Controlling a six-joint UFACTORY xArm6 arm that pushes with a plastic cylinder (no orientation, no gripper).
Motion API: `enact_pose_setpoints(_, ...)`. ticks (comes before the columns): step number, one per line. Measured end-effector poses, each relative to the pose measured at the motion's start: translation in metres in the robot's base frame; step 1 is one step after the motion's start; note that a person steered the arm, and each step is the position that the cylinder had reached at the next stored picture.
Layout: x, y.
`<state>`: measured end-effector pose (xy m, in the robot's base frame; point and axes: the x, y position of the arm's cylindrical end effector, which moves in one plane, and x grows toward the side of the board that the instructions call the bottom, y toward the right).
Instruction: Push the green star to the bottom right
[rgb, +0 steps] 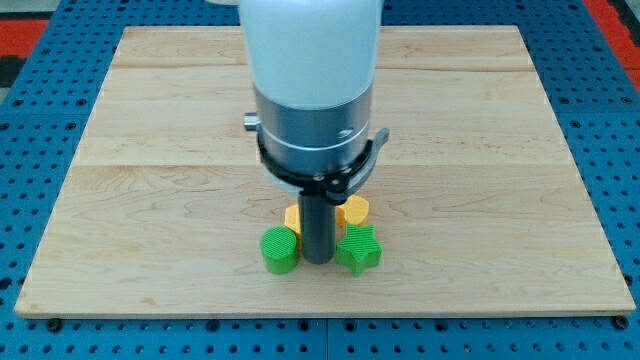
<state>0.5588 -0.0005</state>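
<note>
The green star (359, 250) lies near the bottom middle of the wooden board (150, 150). My tip (317, 260) is down on the board just left of the star, touching or nearly touching it. A green round block (279, 249) sits just left of the tip, so the tip stands between the two green blocks. A yellow block (353, 210) sits just above the star, right of the rod. Another yellow block (292, 217) peeks out left of the rod, partly hidden.
The arm's large white and grey body (312, 90) hangs over the board's middle and hides what lies behind it. A blue pegboard surface (40, 150) surrounds the board on all sides.
</note>
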Motion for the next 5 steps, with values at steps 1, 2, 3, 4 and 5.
enact_pose_setpoints(1, -0.003, 0.028)
enact_pose_setpoints(2, -0.003, 0.059)
enact_pose_setpoints(3, -0.003, 0.095)
enact_pose_setpoints(4, -0.003, 0.132)
enact_pose_setpoints(5, -0.003, 0.167)
